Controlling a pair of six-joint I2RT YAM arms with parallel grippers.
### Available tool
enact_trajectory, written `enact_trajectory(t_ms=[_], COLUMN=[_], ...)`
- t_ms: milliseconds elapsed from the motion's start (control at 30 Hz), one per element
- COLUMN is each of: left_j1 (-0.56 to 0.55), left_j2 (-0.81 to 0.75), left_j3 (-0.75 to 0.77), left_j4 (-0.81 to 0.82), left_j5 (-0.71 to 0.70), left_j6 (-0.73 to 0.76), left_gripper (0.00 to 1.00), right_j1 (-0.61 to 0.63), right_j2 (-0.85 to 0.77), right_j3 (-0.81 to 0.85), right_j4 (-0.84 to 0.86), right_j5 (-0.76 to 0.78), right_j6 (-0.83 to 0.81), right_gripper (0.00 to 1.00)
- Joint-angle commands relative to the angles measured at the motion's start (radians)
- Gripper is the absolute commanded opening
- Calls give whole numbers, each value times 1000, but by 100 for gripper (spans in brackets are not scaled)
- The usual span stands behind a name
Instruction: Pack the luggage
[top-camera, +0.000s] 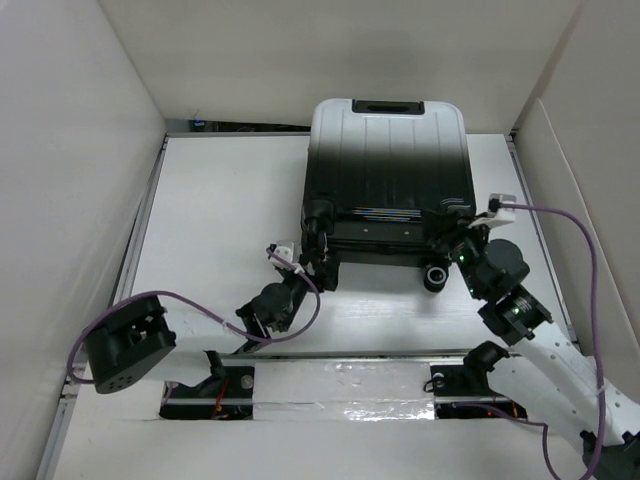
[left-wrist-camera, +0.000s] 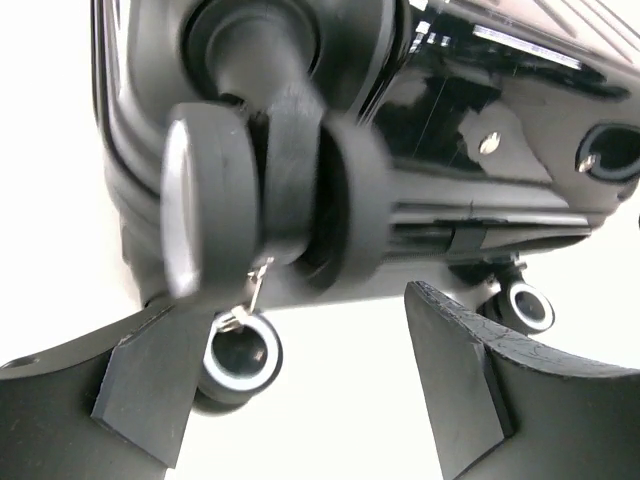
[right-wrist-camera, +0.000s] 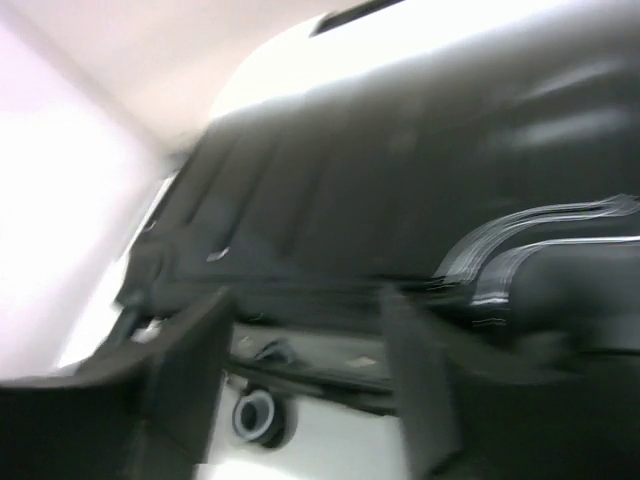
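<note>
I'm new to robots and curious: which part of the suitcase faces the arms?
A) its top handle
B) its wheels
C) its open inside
B: the closed suitcase has its black wheels at the near end in the overhead view, and the handle at the far end.

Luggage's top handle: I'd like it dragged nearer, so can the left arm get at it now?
Probably not: the top handle sits at the far end of the luggage, while the left claw is down by the near wheels, its whole length lying between.
</note>
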Motion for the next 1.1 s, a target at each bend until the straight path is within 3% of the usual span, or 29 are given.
enact_trajectory(t_ms=[0,33,100,167,233,267,367,433,567,633,667,767,833,1067], left_j1=[-8,-22,-39,-64,-73,-73,-73,-35,190,350,397,543,626,649], left_j2=[-109,-143,-256,-334,-433,-466,-567,-586,-477,-396,-366,-279,-189,62], left_j3=[-56,-67,-88,-90,-87,-84,-58,-1,192,255,270,298,341,458], left_j4=[-63,-81,-136,-184,-238,-256,-315,-370,-538,-522,-511,-465,-485,-491], left_j5=[16,16,4,-7,-13,-12,-49,-116,-12,149,189,284,353,477], left_j6=[-51,-52,-31,-16,6,3,-12,-57,-187,-227,-249,-318,-345,-336], left_gripper=[74,73,68,66,64,64,65,67,67,67,67,67,67,68], right_j1=[-85,-108,-178,-250,-298,-325,-440,-526,-649,-692,-730,-770,-770,-780], right_j2=[-50,-57,-64,-49,-17,-3,40,55,144,224,251,351,444,707], right_j3=[8,15,20,40,46,57,69,74,100,115,124,126,147,235], right_j4=[-91,-109,-119,-134,-125,-125,-94,-76,15,38,47,116,133,192], right_j5=[4,7,6,0,-6,-15,-101,-146,-203,-226,-233,-278,-308,-493], right_j6=[-84,-90,-124,-147,-162,-171,-162,-147,-98,-84,-64,-41,-41,-33], right_gripper=[44,24,15,15,21,38,64,67,60,44,28,15,15,38])
